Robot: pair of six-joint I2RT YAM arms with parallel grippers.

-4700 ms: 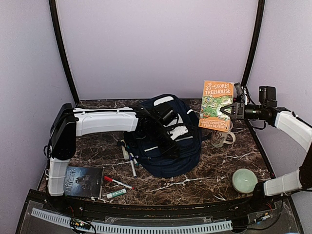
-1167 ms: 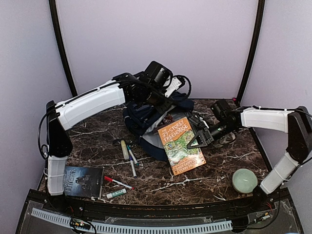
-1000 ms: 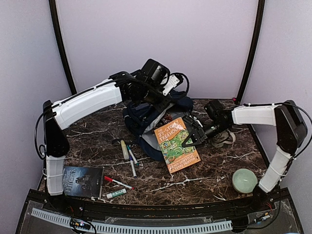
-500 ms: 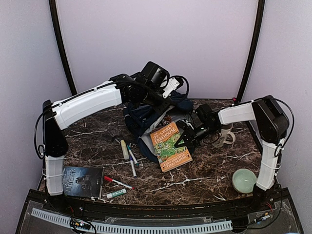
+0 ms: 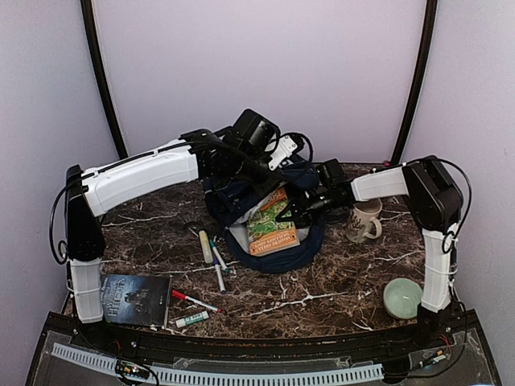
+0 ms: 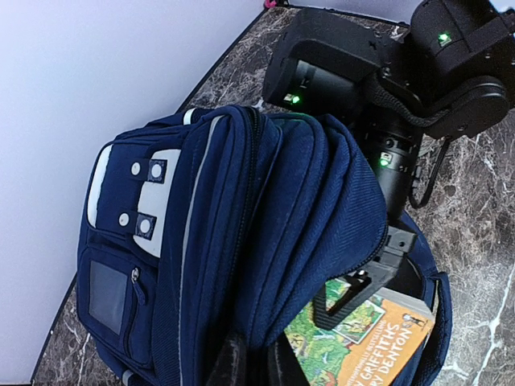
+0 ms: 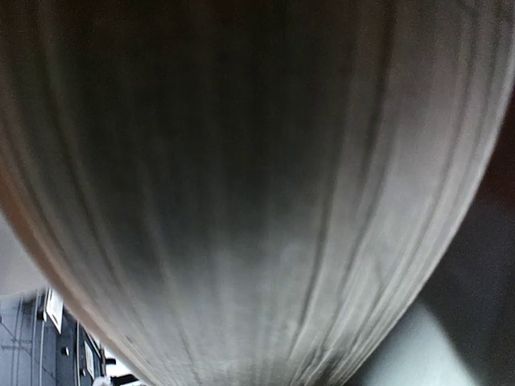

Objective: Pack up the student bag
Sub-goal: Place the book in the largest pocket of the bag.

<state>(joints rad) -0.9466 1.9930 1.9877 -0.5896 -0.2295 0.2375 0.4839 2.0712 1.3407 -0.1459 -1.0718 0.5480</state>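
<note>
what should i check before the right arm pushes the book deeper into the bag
1. Left gripper clamped on the student bag, holding its mouth up: ok.
2. Right gripper shut on the Treehouse book: ok.
3. Book pointed into the open mouth: ok.
4. Book fully inside: not ok, much of its cover shows outside.
5. Room inside the bag: cannot tell, the right wrist view is only a blur.
6. Mug clear of the right forearm: cannot tell, they sit close in the top view.

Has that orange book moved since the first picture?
Yes. The book has gone left, away from the mug, down into the mouth of the bag.
</note>
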